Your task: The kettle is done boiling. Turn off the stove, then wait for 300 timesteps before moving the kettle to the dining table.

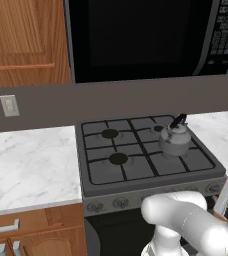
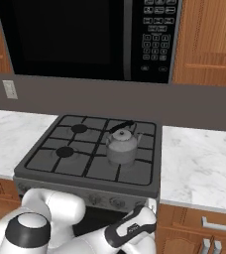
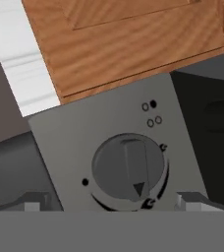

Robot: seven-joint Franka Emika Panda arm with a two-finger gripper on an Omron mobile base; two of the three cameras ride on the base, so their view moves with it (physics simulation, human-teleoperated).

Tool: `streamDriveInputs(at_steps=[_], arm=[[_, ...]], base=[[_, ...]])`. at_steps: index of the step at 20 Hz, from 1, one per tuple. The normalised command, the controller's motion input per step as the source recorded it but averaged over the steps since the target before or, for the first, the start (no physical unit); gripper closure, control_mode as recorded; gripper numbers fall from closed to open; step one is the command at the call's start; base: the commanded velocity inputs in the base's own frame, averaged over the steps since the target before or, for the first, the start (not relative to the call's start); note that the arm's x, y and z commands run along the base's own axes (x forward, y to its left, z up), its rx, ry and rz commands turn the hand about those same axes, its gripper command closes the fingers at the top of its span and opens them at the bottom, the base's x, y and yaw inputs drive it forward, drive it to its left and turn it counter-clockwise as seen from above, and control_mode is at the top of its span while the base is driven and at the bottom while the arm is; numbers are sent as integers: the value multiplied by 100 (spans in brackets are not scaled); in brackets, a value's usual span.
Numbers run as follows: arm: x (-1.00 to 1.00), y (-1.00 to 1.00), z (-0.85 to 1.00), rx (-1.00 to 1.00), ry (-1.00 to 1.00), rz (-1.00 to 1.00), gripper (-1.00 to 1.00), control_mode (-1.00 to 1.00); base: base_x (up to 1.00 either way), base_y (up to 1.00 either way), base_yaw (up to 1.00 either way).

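The grey kettle with its black handle stands upright on the right front burner of the stove. In the hand view, a round grey stove knob sits close in front, its pointer mark facing down. My gripper is open, and its fingertips stand to either side of the knob's lower half without touching it. The arm reaches low along the stove's front right corner. The dining table is out of view.
A black microwave hangs above the stove. Marble counters flank it on both sides, over wooden cabinets. More front knobs line the stove panel. A wall outlet is at the left.
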Motion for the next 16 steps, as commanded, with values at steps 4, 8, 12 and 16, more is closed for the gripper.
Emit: streamDriveInputs(at_steps=[4,8,12,16], arm=[[14,-4,-16,0,0,-2,-100,-100],[11,-4,-11,0,0,-1,-100,-100],[4,0,-7,0,0,0,-100,-100],[3,0,-3,0,-1,0,-100,-100]], base=[[0,0,0],[0,0,0],[0,0,0],[0,0,0]])
